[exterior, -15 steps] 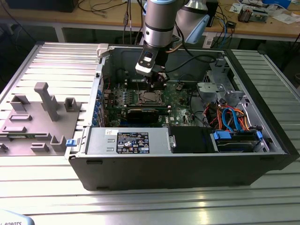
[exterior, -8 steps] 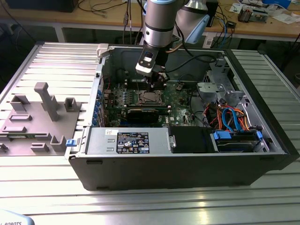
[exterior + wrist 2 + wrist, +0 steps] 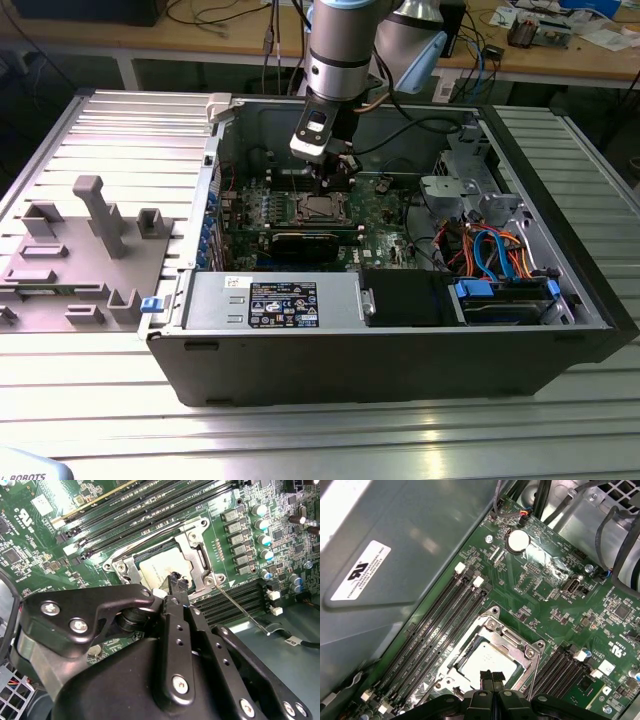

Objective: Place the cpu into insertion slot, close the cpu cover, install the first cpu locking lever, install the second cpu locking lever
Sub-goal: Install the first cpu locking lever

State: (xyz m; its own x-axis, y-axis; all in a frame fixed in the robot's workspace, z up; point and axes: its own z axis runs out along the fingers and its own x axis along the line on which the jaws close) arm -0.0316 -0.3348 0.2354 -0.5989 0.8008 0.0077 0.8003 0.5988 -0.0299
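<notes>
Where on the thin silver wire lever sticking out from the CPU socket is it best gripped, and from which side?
Grip the thin silver wire lever near its hooked free end, farthest from the socket hinge, probably from above across the wire: there it juts clear past the black slots.

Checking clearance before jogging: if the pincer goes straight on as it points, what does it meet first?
Likely the cpu, near its edge beside the cpu cover; height of the pincer above it unclear.

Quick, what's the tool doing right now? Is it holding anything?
The tool: closed, fingertips together over the small flat square silver-grey cpu seated in its socket; nothing visible between them.
</notes>
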